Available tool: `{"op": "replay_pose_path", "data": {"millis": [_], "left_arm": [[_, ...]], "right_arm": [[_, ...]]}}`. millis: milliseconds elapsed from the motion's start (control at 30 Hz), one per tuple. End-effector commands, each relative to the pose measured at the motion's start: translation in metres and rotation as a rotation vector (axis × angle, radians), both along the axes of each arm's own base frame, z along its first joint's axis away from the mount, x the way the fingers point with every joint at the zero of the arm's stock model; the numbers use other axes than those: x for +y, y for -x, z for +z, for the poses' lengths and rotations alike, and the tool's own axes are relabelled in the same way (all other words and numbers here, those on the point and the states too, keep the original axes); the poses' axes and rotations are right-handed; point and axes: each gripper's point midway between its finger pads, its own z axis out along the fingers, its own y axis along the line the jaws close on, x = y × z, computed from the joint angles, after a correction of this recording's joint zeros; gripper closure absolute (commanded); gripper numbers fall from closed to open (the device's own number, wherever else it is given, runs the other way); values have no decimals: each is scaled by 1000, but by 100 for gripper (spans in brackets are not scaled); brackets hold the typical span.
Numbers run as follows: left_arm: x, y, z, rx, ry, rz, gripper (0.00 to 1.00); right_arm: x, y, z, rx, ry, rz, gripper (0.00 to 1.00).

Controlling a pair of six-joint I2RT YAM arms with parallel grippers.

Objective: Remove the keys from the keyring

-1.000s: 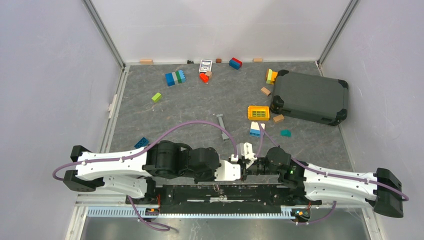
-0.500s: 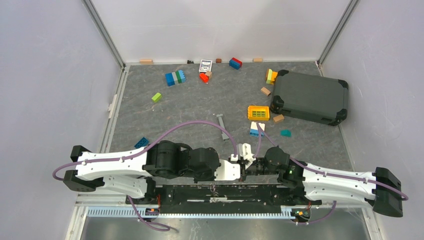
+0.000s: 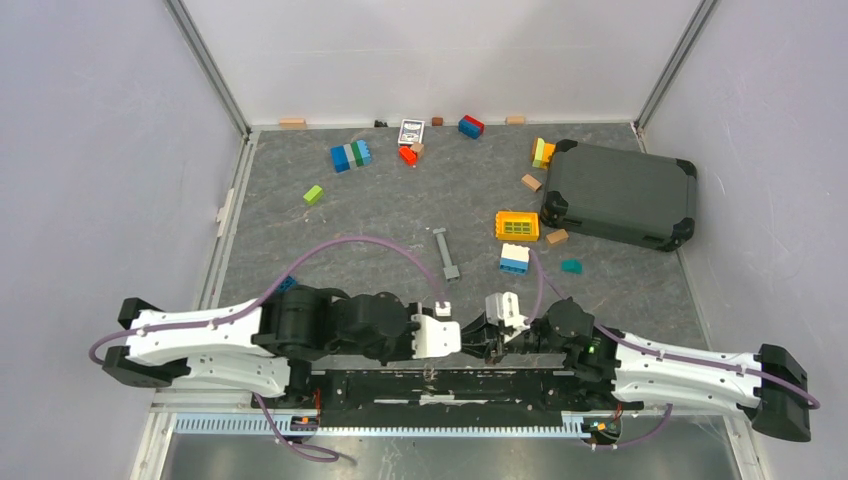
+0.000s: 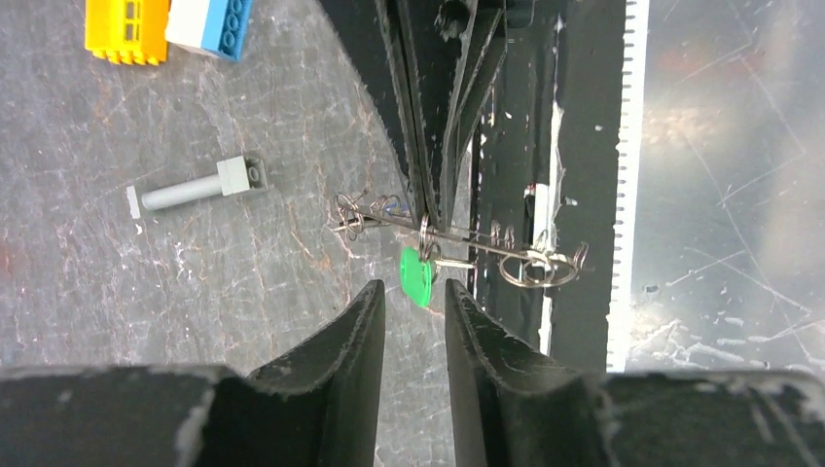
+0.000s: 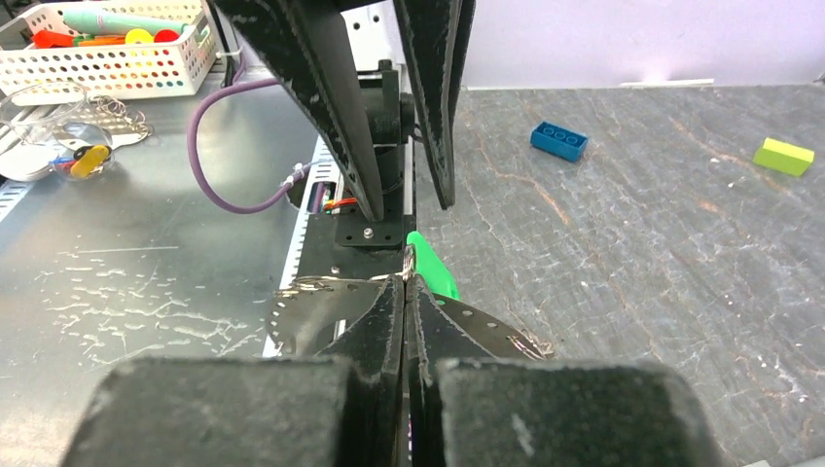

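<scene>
My right gripper is pressed fully together, and it clamps the keyring; flat silver metal sticks out on both sides of my closed fingers, and a green key head stands up just behind them. My left gripper has its two fingers apart with a clear gap, and it holds nothing; its tips point at the bunch and are near to it but do not touch it. In the left wrist view the green head hangs just in front of this gap, below the right fingers, which come down from the top; the keyring is the flat metal plate with small wire loops at both ends, its right end over the black rail; the other end reaches over the grey table. Whether the bunch touches the surface I cannot tell. A grey metal bar lies well apart on the table; a yellow grid block is farther away.
</scene>
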Motion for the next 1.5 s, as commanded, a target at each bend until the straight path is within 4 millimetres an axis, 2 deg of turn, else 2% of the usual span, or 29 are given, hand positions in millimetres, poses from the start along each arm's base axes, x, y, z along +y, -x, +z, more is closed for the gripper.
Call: {"op": "replay_pose_path", "data": {"millis": [0,333,500,900,1133,1467], "left_arm": [[-8,0,29,8,217,23,62],[-2,1,51,20,526,36,54],[-1,5,56,37,596,15,50],[-13,27,45,115,611,-79,49],[-15,29,37,126,594,-84,52],[-18,27,31,131,589,-72,61]], "right_arm": [[-5,-1,34,-91,-125,-10,100],[-13,13,47,-152,-174,53,100],[-15,17,51,-161,-190,71,100],[-18,19,58,-176,-226,77,100],[-20,21,60,-183,-240,79,100],[-22,23,62,-189,-252,89,100]]}}
